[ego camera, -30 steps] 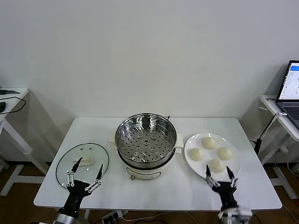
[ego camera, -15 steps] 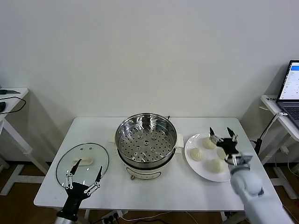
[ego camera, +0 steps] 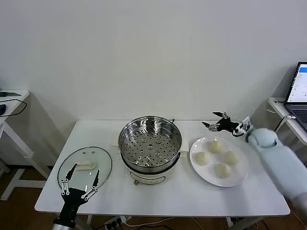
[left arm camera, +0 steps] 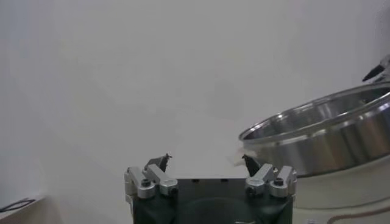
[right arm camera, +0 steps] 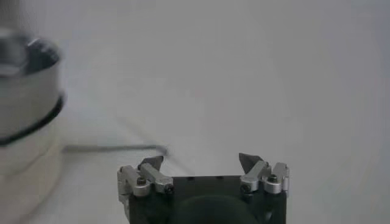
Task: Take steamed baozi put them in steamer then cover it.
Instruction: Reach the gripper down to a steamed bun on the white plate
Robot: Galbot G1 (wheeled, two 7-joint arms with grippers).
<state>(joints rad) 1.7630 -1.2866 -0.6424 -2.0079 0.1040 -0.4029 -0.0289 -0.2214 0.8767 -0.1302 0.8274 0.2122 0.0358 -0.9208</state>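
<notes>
Several cream-white baozi (ego camera: 216, 158) lie on a white plate (ego camera: 241, 176) at the table's right. The shiny steamer (ego camera: 150, 146) with its perforated tray stands at the centre, empty; its rim also shows in the left wrist view (left arm camera: 323, 131) and the right wrist view (right arm camera: 24, 91). The glass cover (ego camera: 85, 166) lies flat at the left. My right gripper (ego camera: 217, 121) is open and empty, raised above the table just beyond the plate's far edge, pointing left. My left gripper (ego camera: 79, 184) is open and empty, raised above the cover's near edge.
A laptop (ego camera: 298, 93) sits on a side table at the far right. Another side table (ego camera: 9, 98) stands at the far left. A white wall is behind the table.
My right arm has swung up from the table's front edge, over the plate, to beyond its far side. My left gripper has stayed at about the same height.
</notes>
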